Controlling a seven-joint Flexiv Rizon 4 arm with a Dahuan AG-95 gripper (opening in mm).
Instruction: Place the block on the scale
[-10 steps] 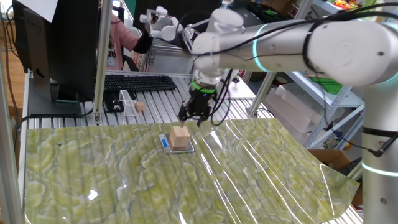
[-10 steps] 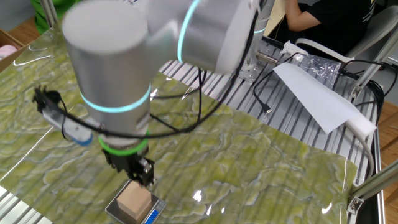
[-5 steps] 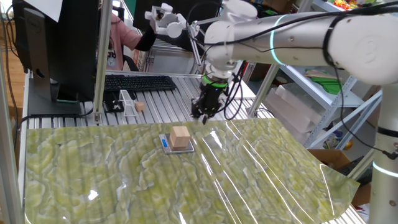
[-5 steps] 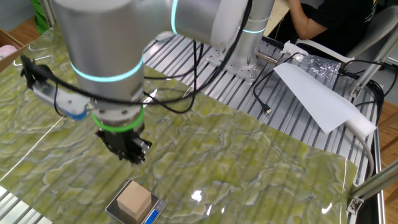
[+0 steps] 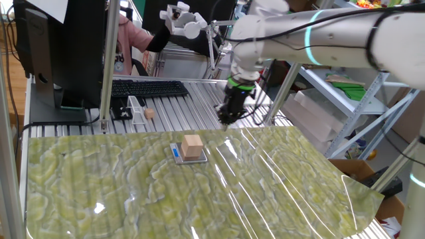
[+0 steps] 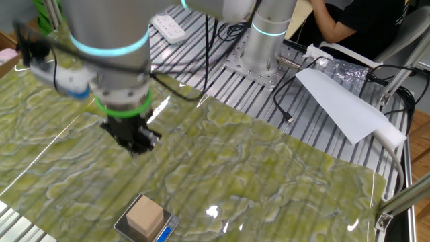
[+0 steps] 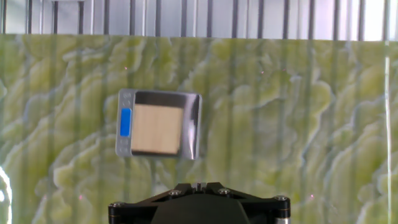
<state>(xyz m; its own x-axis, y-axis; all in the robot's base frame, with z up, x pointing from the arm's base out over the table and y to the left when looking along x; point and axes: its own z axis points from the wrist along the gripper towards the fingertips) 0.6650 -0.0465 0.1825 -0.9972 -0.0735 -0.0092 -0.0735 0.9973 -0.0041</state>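
Hand view, left to right: scale (image 7: 196, 127) on the green mat, block (image 7: 157, 129) sitting square on its plate, blue strip at the left edge. Placing looks done. My pincer (image 5: 226, 121) hangs above and off to the side, well apart from the block, fingers pressed together, carrying nothing. Next, I judge: only clear away without disturbing it.

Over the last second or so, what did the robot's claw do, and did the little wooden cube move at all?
The gripper rose and drew away from the block, off toward the robot's base, and its fingers closed on nothing. It was already clear of the block a second ago, so nothing was let go in this stretch. The block stayed on the scale, and the keyboard did not move.
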